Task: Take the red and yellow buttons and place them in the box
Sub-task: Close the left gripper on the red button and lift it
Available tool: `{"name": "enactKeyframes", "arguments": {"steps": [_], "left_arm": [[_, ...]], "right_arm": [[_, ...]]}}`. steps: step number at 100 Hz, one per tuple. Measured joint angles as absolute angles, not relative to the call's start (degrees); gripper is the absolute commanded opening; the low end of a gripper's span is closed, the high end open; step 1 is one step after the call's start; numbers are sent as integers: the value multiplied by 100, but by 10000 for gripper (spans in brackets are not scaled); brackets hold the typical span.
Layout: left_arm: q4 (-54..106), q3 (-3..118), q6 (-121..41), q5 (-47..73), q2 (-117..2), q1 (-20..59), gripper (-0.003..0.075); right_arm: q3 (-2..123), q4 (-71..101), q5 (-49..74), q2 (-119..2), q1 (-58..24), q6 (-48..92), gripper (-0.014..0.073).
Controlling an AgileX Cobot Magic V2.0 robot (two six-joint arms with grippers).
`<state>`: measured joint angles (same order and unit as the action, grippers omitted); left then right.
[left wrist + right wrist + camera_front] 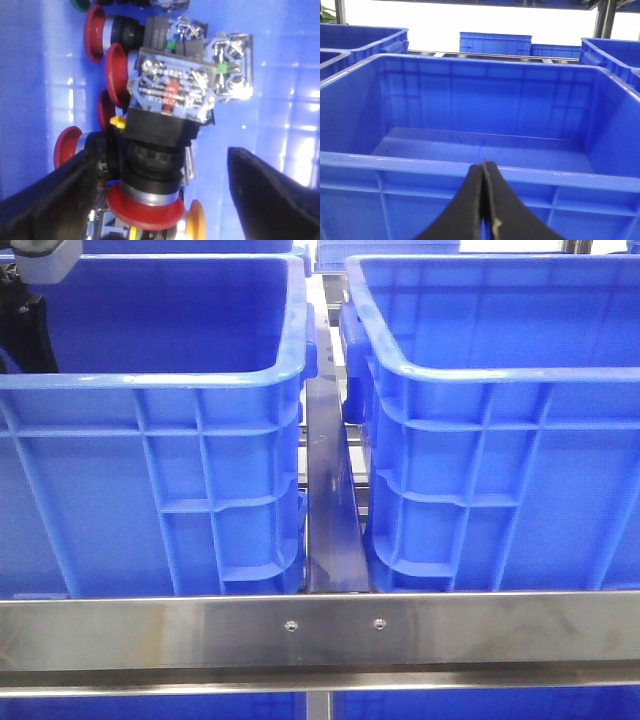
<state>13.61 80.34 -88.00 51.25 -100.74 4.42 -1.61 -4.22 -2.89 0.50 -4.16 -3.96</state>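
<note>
In the left wrist view several push buttons with red mushroom heads, black bodies and clear contact blocks lie piled on a blue crate floor. One red button lies between the fingers of my left gripper, which is open; the right finger stands apart from it. A yellow button head shows beside the red one. My right gripper is shut and empty, just outside the near rim of an empty blue box. Part of one gripper shows in the front view.
The front view shows two tall blue crates, the left crate and the right crate, with a dark bar between them and a steel rail in front. A green button lies at the pile's edge. More blue crates stand behind.
</note>
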Motion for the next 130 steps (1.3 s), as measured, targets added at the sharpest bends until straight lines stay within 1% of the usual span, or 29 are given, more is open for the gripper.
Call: {"name": "enactKeyframes", "arguments": {"steps": [8, 16, 21, 23, 31, 35, 45, 70, 88, 112, 130], "left_arm": [[1361, 8034, -8800, 5125, -10074, 442, 407], [1361, 8034, -8810, 5125, -10074, 442, 298], [1361, 8034, -8808, 5125, -10074, 442, 244], [1361, 8034, -8808, 5125, -10074, 442, 208], [1361, 8034, -8808, 5125, -10074, 442, 120], [1361, 8034, -8808, 5125, -10074, 442, 64], [1361, 8034, -8808, 5125, -10074, 442, -19], [1394, 8034, -8808, 5319, -9926, 442, -19], [1803, 8034, -8808, 5573, -9447, 442, -19], [2033, 8034, -8481, 6279, -8845, 476, -19], [2033, 8034, -8147, 6573, -8368, 735, -19]], "right_arm": [[-161, -422, -289, 50, -416, -396, -67], [-161, -422, -289, 50, -416, -396, -67], [-161, -422, -289, 50, -416, -396, -67], [-161, -422, -289, 50, -416, -396, -67], [-161, -422, -289, 50, -416, -396, -67], [-161, -422, -289, 50, -416, -396, -67], [-161, -422, -289, 50, -416, -396, -67], [-161, -422, -289, 50, -416, -396, -67], [-161, -422, -289, 50, -416, -396, -67], [-161, -422, -289, 50, -416, -396, -67], [-161, -422, -289, 50, -416, -396, -67]]}}
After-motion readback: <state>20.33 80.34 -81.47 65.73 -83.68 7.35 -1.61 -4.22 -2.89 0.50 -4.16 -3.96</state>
